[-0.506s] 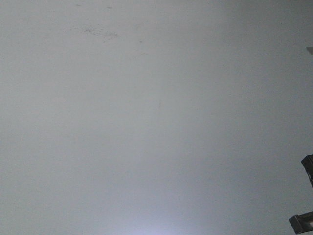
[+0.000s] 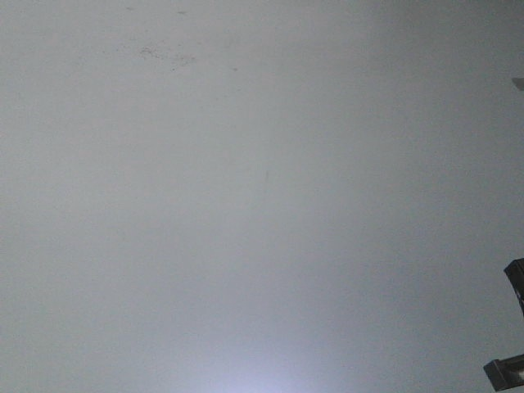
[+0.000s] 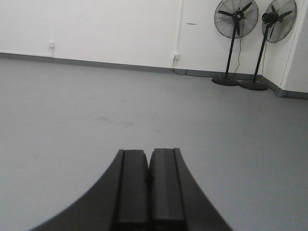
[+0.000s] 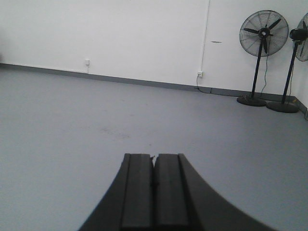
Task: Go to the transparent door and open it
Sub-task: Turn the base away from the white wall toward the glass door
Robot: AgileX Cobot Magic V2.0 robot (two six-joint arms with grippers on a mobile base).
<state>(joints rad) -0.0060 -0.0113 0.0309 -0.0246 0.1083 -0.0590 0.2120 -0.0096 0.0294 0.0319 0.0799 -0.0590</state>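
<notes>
The transparent door is out of view in every frame. My left gripper [image 3: 148,153] is shut and empty, its black jaws pressed together, pointing over bare grey floor. My right gripper [image 4: 154,157] is shut and empty too, pointing over the same grey floor. The front view shows only grey floor [image 2: 246,205] with a faint scuff mark, plus a dark bit of arm [image 2: 512,327] at the right edge.
A white wall [image 3: 96,24] with a grey skirting runs across the far side. Two black pedestal fans [image 3: 233,38] stand at the far right corner; they also show in the right wrist view [image 4: 262,53]. Wall sockets [image 4: 87,62] sit low on the wall.
The floor scuff in the front view has stayed in the same place. Nothing has visibly changed.
</notes>
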